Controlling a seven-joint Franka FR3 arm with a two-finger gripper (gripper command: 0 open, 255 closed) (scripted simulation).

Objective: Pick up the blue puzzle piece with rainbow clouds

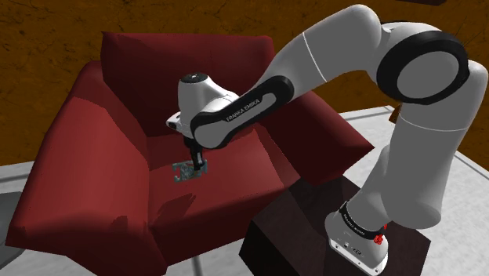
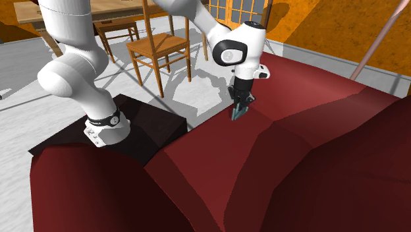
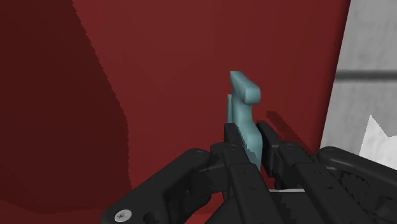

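A small blue-green puzzle piece [image 1: 185, 170] with a printed face hangs tilted just over the seat of a dark red armchair [image 1: 94, 165]. My black gripper [image 1: 196, 164] is shut on one edge of it. In the wrist view the piece [image 3: 244, 105] stands edge-on, clasped between the two fingers, and casts a shadow on the red cushion behind it. From the second exterior view the gripper [image 2: 238, 111] points down at the seat near the armchair's [image 2: 316, 151] front edge, with the piece [image 2: 236, 116] at its tips.
The armchair's back [image 1: 188, 55] and padded arms [image 1: 39, 212] rise around the seat. My dark stand [image 1: 306, 227] sits against the chair's front. A wooden chair [image 2: 158, 46] and a table [image 2: 99, 8] stand on the grey floor beyond.
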